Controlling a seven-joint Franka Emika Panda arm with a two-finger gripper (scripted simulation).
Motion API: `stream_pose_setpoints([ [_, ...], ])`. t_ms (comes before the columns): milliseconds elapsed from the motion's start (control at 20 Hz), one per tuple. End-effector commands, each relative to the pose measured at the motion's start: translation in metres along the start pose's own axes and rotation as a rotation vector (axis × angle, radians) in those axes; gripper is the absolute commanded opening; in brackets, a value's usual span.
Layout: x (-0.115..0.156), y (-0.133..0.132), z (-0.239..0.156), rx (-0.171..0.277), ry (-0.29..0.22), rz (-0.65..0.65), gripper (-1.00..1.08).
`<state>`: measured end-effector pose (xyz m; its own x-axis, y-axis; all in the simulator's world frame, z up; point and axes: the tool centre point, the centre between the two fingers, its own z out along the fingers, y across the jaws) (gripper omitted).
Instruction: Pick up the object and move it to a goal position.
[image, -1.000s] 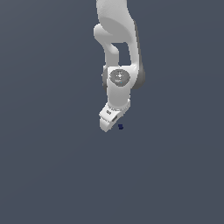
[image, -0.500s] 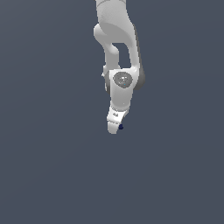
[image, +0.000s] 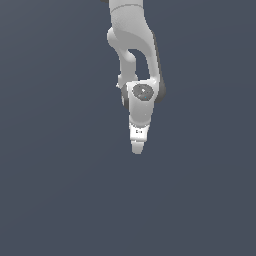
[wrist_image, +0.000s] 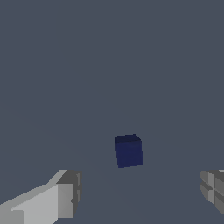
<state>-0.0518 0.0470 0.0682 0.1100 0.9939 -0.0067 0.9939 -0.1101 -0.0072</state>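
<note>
Wrist view is giving us the clearest look at the pincer. We are seeing the gripper (wrist_image: 140, 194) with its two fingers spread wide: one pale finger (wrist_image: 48, 199) is showing at one lower corner of the picture and the other finger (wrist_image: 213, 188) is just entering at the opposite edge, with a broad stretch of bare ground between them. We are holding nothing; neither finger is touching anything that we can make out.

The object (wrist_image: 128, 150), a small dark navy-blue cube, is sitting on the flat grey-blue floor (wrist_image: 109, 65). It is lying beyond the fingertips, in line with the gap between them but nearer the middle than either finger, and well apart from both. Its top face and one side face are showing, and it is resting flat rather than tilted.

In the exterior view we are looking at the white arm (image: 132, 45) reaching down from the top of the picture, with the wrist joint's round grey disc facing the camera and the gripper (image: 137, 148) pointing downward at its lower end. From this side the fingers are overlapping into one pale tip, so we cannot judge their spread here. We cannot find the cube in this view; the hand seems to be covering it.
</note>
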Motion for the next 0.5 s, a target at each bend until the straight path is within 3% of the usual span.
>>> stream_pose_setpoints([
  [0, 0.0022, -0.0013, 0.0020, -0.003, 0.003, -0.046, 1.00],
  [450, 0.0055, -0.0035, 0.0049, -0.008, 0.006, -0.111, 1.00],
])
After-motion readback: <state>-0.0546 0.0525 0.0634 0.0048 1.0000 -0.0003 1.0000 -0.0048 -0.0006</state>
